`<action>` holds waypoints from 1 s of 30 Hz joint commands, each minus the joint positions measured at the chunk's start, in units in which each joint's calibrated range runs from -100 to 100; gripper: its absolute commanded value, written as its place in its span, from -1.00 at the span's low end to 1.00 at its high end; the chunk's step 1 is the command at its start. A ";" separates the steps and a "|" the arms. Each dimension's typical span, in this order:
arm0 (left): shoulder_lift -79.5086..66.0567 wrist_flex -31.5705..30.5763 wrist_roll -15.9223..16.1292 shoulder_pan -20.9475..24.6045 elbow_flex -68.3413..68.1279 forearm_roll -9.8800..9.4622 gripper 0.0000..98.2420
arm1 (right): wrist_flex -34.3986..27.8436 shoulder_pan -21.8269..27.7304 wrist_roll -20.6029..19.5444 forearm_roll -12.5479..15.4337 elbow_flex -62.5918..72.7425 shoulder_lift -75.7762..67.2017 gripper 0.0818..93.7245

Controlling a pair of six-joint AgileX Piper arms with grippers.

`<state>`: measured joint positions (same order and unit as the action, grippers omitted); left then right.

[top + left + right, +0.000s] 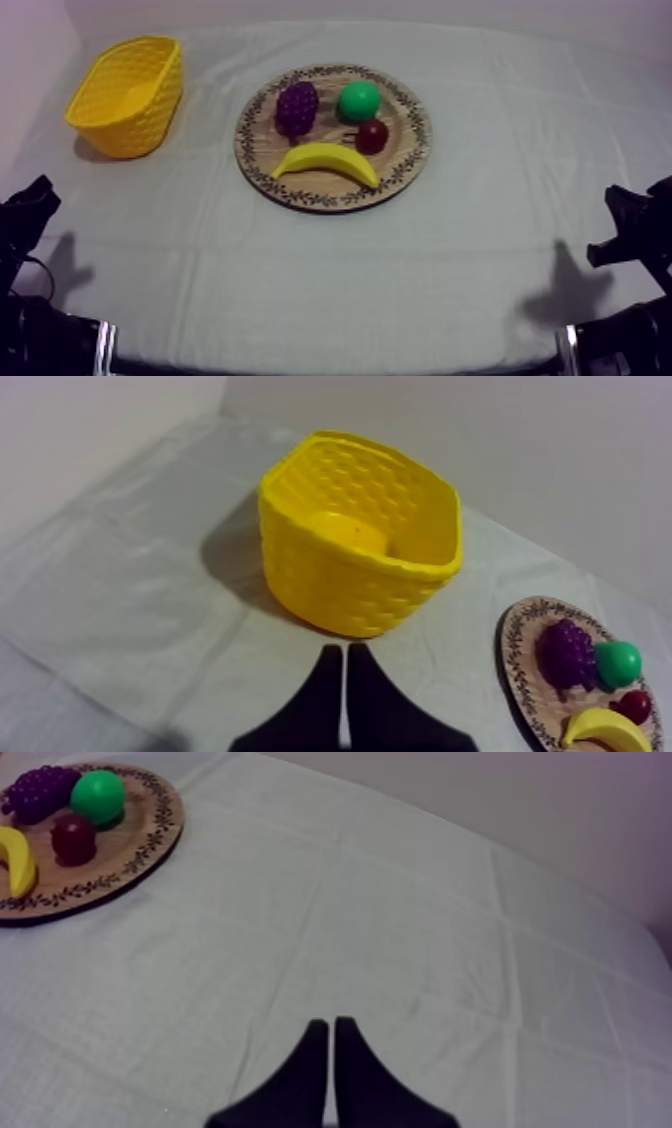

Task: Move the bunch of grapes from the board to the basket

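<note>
A purple bunch of grapes lies on the back left of the round wooden board, beside a round green fruit, a small red fruit and a banana. The yellow basket stands at the table's far left, with nothing in it. My left gripper is held up at the left edge; in the left wrist view its fingers lie together as a narrow wedge just short of the basket. My right gripper is held up at the right edge, shut over bare cloth.
The grapes and the board lie to the right of the basket. From the right wrist view the board with the grapes is well away across the cloth. Grey-white cloth covers the table.
</note>
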<state>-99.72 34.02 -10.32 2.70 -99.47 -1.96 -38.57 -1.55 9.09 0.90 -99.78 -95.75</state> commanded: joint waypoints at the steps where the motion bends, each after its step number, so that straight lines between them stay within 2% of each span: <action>1: -0.02 0.01 -0.01 0.01 0.03 -0.02 -1.00 | 0.02 -0.06 1.00 0.01 0.00 0.00 -0.99; 17: -0.02 0.01 0.18 -0.59 0.03 -0.02 -1.00 | 0.02 -0.06 1.16 0.01 0.00 0.00 -0.99; 21: -0.19 0.40 2.22 -6.40 0.18 -0.62 -1.00 | 0.02 -0.06 1.26 0.01 0.00 0.00 -0.99; 24: -0.25 3.57 3.70 -8.69 1.17 -1.15 -1.00 | 0.02 -0.06 1.27 0.01 0.00 0.00 -0.99; 27: -0.27 6.56 4.72 -9.62 2.08 -0.39 -1.00 | 0.02 -0.06 1.41 0.01 0.00 0.00 -0.99; 30: -0.12 8.83 7.17 -10.45 3.31 0.58 -1.00 | 0.02 -0.06 1.48 0.01 0.00 0.00 -0.99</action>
<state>-99.93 41.97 -4.67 -7.46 -96.46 -1.79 -38.57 -1.60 10.49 0.90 -99.78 -95.75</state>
